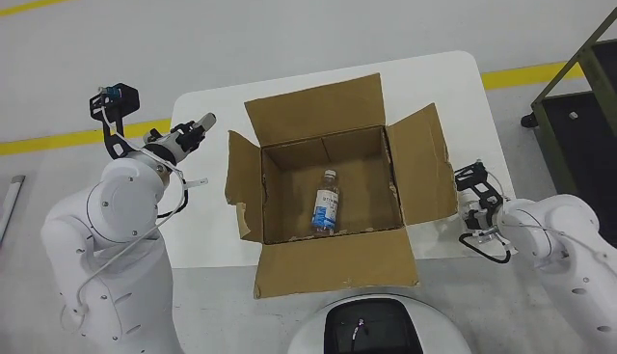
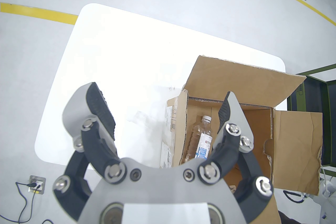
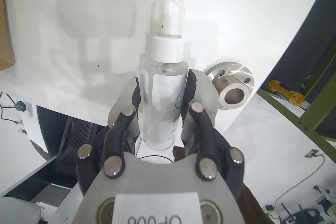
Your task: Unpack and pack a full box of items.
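Right claw (image 3: 164, 91) is gripping a spray bottle (image 3: 162, 72), nozzle pointing out from the wrist, over the tabletop (image 1: 434, 74) just right of the box (image 1: 318, 111). Left claw (image 2: 160, 92) is hanging wide open left of it. A water bottle (image 1: 326, 203) is lying inside.

The left arm is bent at the robot's left, its left gripper (image 1: 201, 124) (image 2: 160, 101) angled inward with fingers (image 2: 101, 107) spread wide and empty, while the right arm folds in at the robot's right, its right gripper (image 1: 476, 215) (image 3: 162, 89) clamped on a spray bottle (image 3: 161, 107).
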Robot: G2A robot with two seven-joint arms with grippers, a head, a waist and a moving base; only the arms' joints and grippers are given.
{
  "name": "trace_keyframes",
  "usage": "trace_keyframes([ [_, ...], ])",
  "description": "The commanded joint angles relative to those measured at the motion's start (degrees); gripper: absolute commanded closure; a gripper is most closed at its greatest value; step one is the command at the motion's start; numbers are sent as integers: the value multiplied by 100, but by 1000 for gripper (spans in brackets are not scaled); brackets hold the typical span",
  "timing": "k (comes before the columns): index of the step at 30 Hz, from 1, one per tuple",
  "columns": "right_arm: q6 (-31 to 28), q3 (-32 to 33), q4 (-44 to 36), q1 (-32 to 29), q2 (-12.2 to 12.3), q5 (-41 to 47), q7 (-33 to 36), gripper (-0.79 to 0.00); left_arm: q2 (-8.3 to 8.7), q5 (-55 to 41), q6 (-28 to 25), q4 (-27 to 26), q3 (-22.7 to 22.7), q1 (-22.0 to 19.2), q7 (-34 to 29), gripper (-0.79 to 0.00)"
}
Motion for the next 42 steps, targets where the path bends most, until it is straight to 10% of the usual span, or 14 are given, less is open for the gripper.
trace_keyframes([
  [1,1,-6,10,13,-1,-6,1,-89,0,0,0,0,0,0,0,-785],
  [12,399,589,-19,39,-7,898,-280,0,0,0,0,0,0,0,0,-785],
  [25,-101,3198,-137,-433,-90,6283,-2054,0,0,0,0,0,0,0,0,-785],
  [33,-433,2817,-153,-369,-151,8361,-2081,0,0,0,0,0,0,0,0,-785],
  [42,-401,2151,-175,-205,-154,8676,-1999,0,0,0,0,0,0,0,0,-785],
])
